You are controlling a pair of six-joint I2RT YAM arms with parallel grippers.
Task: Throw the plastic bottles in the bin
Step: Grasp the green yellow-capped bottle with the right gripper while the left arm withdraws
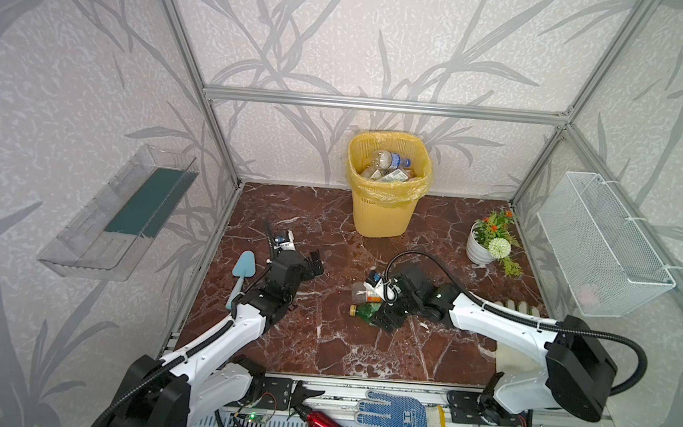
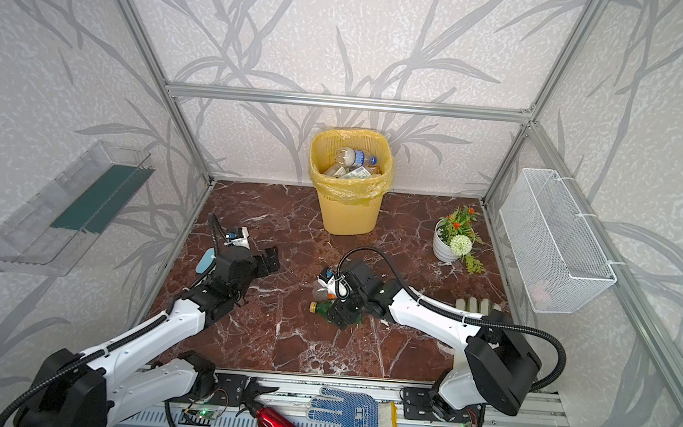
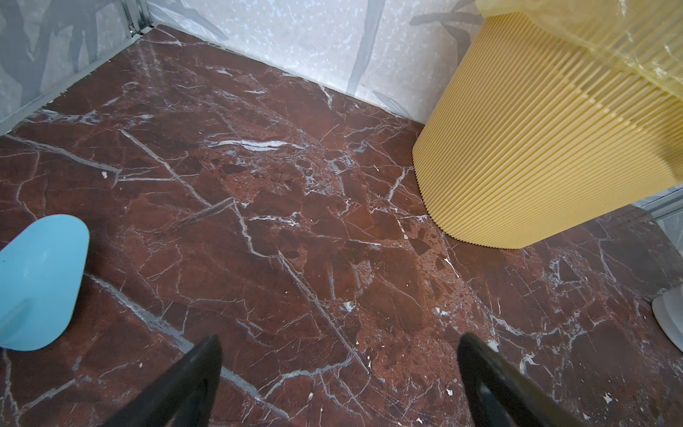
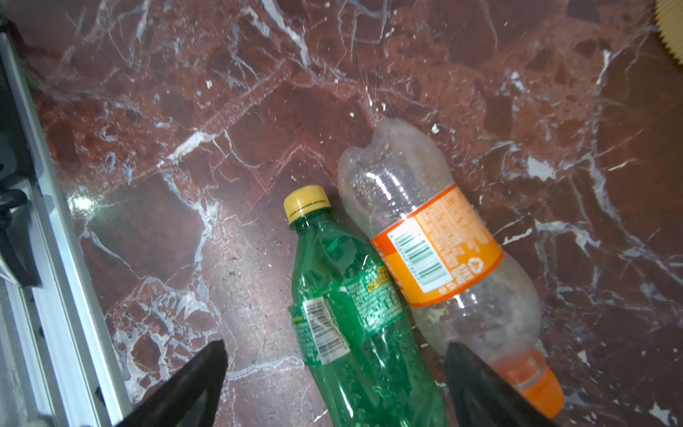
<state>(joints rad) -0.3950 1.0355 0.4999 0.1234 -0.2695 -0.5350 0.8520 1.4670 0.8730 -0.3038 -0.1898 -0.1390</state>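
- Right gripper (image 4: 335, 345) hangs low over the middle of the worktop (image 3: 258, 185), fingers spread wide, nothing clamped.
- Green bottle (image 4: 354, 303) lies flat between those fingers. Its long axis runs straight away from the wrist, and in both top views the yellow cap points toward the worktop's left edge. The jaws cross its width, which looks a fair line for a squeeze on the body.
- Clear bottle (image 4: 436, 244) with the orange label lies alongside on the back-edge side, touching it and turned the other way, orange cap near the wrist. One finger sits over its neck, so it may get nudged too.
- Both are thin, dented, glossy plastic with round bodies, likely to roll or buckle.
- Left gripper (image 3: 340, 344) is spread too and empty, over bare marble near the left edge with a blue scoop (image 3: 40, 281) beside it. The right arm is far nearer.
- Bin (image 1: 377, 213), ribbed yellow with a bag liner, stands midway along the back edge, heaped with bottles (image 1: 389, 162).
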